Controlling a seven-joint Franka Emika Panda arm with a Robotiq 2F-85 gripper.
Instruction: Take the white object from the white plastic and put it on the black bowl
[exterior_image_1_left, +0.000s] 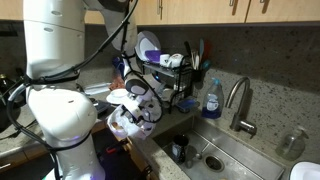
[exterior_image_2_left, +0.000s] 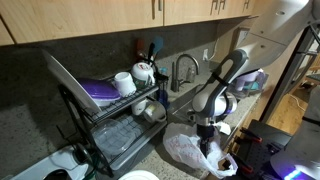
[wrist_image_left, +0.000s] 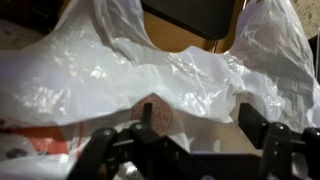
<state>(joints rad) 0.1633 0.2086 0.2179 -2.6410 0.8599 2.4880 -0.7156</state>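
The gripper (wrist_image_left: 175, 122) hangs low over the open mouth of the white plastic bag (wrist_image_left: 90, 70), which lies crumpled on the counter near the sink (exterior_image_1_left: 225, 160). In the wrist view its fingers stand spread wide apart with nothing between them. Just beyond them, deep in the folds, is a small round reddish logo printed on the bag itself; the white object is not yet gripped. The black bowl cannot be picked out with certainty in any view.

The main risk is the loose film. If the fingers close with a fold of plastic across the object, the whole bag may lift with it or the object may slip free. A push downward could also shove it further under the folds.

The round logo is too blurred to read. The blue soap bottle (exterior_image_1_left: 211, 98) to the right of the dish rack (exterior_image_1_left: 165, 75) has a label, also unreadable.
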